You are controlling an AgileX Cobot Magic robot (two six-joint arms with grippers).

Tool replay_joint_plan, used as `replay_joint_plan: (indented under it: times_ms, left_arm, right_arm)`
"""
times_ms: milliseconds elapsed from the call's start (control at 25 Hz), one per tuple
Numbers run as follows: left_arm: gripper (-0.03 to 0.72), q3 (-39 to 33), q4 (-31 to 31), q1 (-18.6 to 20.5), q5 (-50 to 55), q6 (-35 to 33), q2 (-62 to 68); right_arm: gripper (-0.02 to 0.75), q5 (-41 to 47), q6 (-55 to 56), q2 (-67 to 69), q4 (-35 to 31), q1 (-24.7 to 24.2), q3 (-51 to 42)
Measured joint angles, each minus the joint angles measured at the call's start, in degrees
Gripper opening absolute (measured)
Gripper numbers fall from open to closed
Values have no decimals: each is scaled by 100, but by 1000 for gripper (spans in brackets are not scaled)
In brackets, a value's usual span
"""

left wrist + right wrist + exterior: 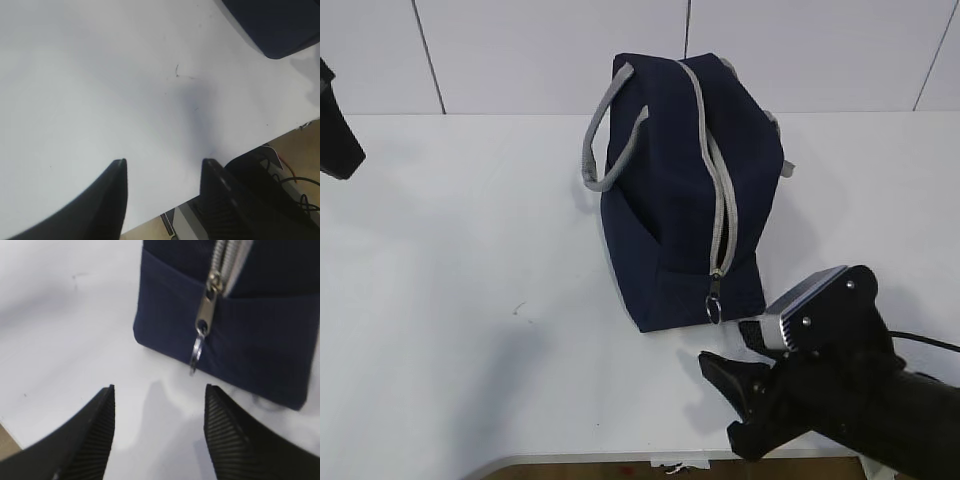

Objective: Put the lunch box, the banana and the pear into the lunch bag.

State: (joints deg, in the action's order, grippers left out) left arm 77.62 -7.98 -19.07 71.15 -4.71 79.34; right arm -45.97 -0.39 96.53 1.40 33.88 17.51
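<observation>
Navy fabric, unzipped along its grey zipper [720,200], is what the exterior view is showing: the lunch bag [685,190] is standing on the white desk [470,300] at centre, far of the right gripper [725,385]. The ring pull [714,310] is hanging at the near end of the zipper, low on the bag's near face. The right gripper is sitting near the desk's near edge, just near-right of that pull, jaws parted and empty. The left arm is showing only as a dark shape at the far left edge. Lunch box, banana and pear are not appearing in any view.

The left wrist view is showing the left gripper [162,172] with jaws moderately apart, holding nothing, over bare desk; a corner of the bag [280,25] is lying well apart at upper right.

The right wrist view is showing the ring pull [197,351] dangling from the slider [209,302], just beyond the open, empty jaws and slightly right of their midline.

Judgement: the step in hand is zipping the bag shut. Done well, the right gripper is advancing, centring on the ring, closing on the pull rather than the fabric, while the left is steadying the bag against sliding.
</observation>
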Motion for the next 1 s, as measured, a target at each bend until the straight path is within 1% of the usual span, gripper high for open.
replay_joint_plan:
  times_ms: [120,320,480,760,880,1000]
  left_arm:
    - [360,0,-9,0,0,0,0]
    - [353,0,-9,0,0,0,0]
    - [344,0,-9,0,0,0,0]
    - [340,0,-9,0,0,9,0]
    - [330,0,-9,0,0,9,0]
    - [325,0,-9,0,0,9,0]
  right_arm:
    - [440,-351,162,134,32,0,11]
    - [440,-586,237,312,-322,0,21]
    - [440,-895,239,489,-356,0,52]
    - [439,-1026,249,666,-379,0,190]
    - [410,-1029,249,678,-394,0,190]
    - [344,-1029,249,678,-394,0,190]
